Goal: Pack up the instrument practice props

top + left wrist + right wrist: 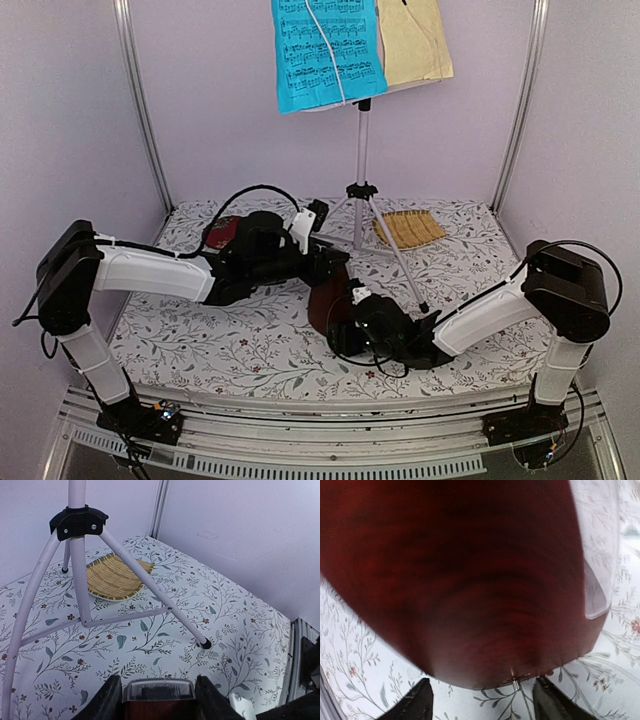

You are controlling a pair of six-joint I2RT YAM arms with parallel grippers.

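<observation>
Metronome point(158, 700) sits clamped in the left pincer point(157, 682).

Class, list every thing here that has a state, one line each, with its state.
music stand: upright, legs spread.
blue sheet: propped on the stand.
pale-yellow sheet: propped on the stand too.
metronome: gripped near its top.
left pincer: shut on the metronome.
right pincer: open, beside the metronome.
woven tray: lying flat, empty.
</observation>
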